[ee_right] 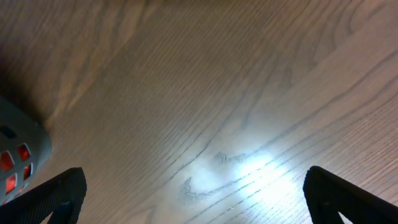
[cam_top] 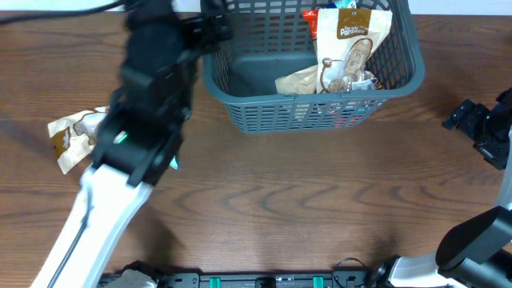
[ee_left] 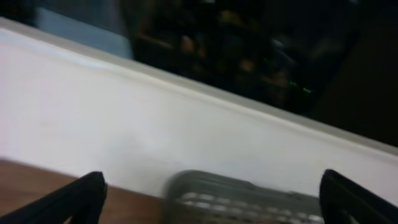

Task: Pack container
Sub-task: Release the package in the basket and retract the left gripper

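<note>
Container, dark grey lattice basket, sits far-centre on the wood table. L gripper, fingers spread wide w/ nothing between, hangs by its far-left corner. R gripper, likewise wide apart & empty, hovers over the wood just right of the basket. Inside: beige snack packets & a red one. Another beige packet lies at table's left, well apart.

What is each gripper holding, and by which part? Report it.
Nothing is held. The left gripper stands open and empty near the container; the right gripper stands open and empty over the table.
</note>
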Controlling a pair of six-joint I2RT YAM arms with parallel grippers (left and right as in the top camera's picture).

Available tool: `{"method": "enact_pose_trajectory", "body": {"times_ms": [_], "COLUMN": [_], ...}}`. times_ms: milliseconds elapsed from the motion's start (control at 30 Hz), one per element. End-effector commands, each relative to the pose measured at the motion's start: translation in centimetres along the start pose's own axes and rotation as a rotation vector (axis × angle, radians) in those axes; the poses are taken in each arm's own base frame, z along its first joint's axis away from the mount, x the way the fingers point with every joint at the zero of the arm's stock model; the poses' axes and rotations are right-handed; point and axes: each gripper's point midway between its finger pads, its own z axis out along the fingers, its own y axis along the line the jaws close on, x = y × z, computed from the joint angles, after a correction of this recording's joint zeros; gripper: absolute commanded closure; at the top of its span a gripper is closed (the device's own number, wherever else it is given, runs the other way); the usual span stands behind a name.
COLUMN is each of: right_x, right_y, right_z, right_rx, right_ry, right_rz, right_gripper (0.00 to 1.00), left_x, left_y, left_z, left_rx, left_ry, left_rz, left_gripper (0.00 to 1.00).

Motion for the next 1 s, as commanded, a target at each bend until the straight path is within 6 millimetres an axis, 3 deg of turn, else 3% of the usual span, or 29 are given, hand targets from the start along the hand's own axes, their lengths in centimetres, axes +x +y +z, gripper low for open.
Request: {"method": "enact_pose_trajectory", "body": {"times_ms": [0,233,433,533,733,867,967], "right_x": [-0.3,-0.7,-0.9,-0.9,-1.1,-1.3,-1.6], "right_y": [-0.4,-0.3,-0.3,-0.2,-0.2,-0.2,-0.5], "right_z": [0.0,0.0,0.0,0.0,0.0,0.0,0.0], "right_rx": [0.013,0.008,0.005,0.005,0.004,0.006,0.022], "right_ry": [-0.013,-0.030,-0.036,-0.036,-0.044,-0.052,-0.066], "right_rz": [-0.006,-0.005,-0.005,-0.005,-0.004,-0.005,-0.003], "right_gripper": [0.01,0.01,0.01,0.01,0.01,0.01,0.01], "left_x": [-1.1,1.9,4.2,4.2,1.1,2.0,4.0], "left_y": [3.3,6.2,6.5,7.0,15.1,20.4,24.1], "left_z": [-2.4,-6.0,-6.4,-6.3,-8.0,-9.8,-10.9], "left_rx": [-0.145,-0.203,-0.190,-0.222,-0.663,-0.858,-1.008], "left_ry": [0.000,0.186,0.287,0.284,0.010,-0.129,-0.163], "left_rz": [0.092,0.250,0.286,0.287,-0.189,-0.582,-0.775], "left_gripper": [0.01,0.01,0.01,0.01,0.01,0.01,0.01]}}
